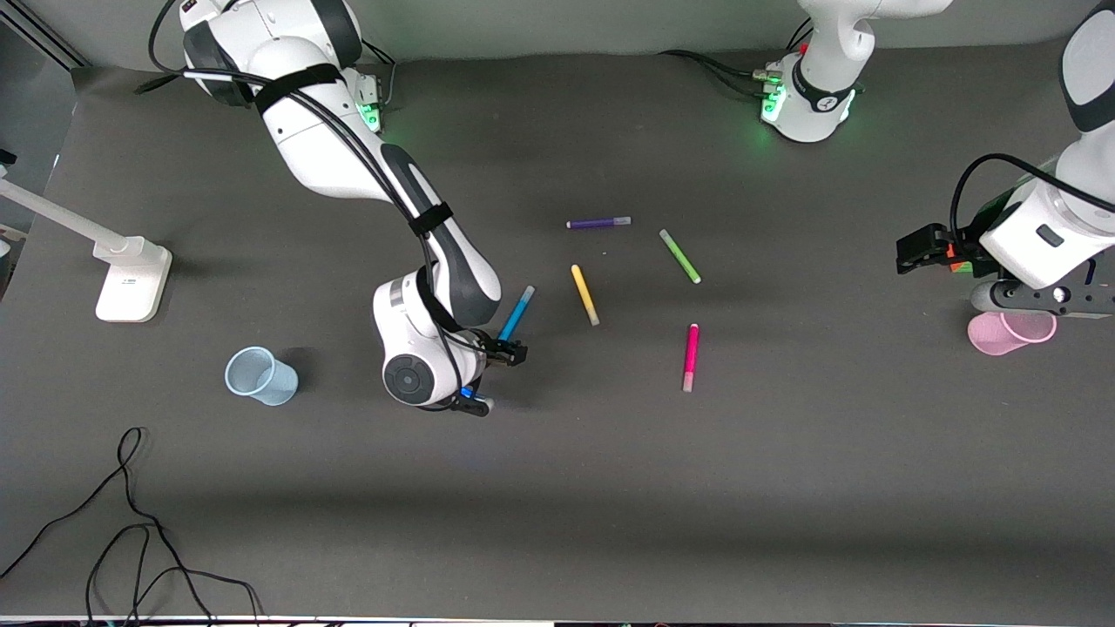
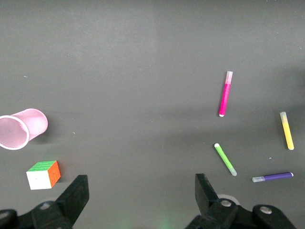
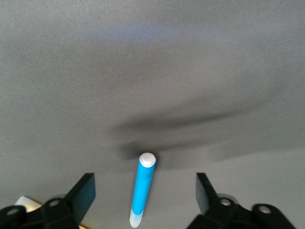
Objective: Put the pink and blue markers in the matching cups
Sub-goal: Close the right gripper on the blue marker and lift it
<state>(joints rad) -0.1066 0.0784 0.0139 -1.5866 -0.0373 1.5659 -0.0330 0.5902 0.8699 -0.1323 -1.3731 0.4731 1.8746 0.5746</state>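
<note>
Blue is what sits between your right gripper's [image 3: 144, 183] jaws: the blue marker [image 3: 142, 190] lies flat on the tabletop in the gap. The jaws stand wide on either side of it, touching nothing and holding nothing. In the front view the marker [image 1: 516, 313] slants up out of the gripper [image 1: 495, 379] near the middle of the frame, pale end uppermost.

Your left gripper [image 2: 140, 183] hangs wide open and empty over bare tabletop at the left arm's end. That arm waits.

Around the blue marker, the closest neighbour is the yellow pen [image 1: 584, 294], just beside it toward the left arm's end, with a clear gap. The green pen [image 1: 679, 256] and the purple pen [image 1: 598, 223] lie higher in the frame. The pink marker [image 1: 690, 357] lies alone, lower in the frame than the green pen. The blue cup [image 1: 260, 375] stands toward the right arm's end, well apart from the gripper, with open tabletop between them. The pink cup [image 1: 1010, 333] is at the left arm's end, and a coloured cube [image 2: 44, 174] sits near it.

Your right arm reaches down from the top of the frame and bends at the elbow. Its wrist is turned so the jaws straddle the marker.

The left arm's hand covers part of the pink cup in the front view. You cannot tell there whether the cup stands or lies. A white stand [image 1: 131, 279] and loose black cables [image 1: 131, 522] sit at the right arm's end.
</note>
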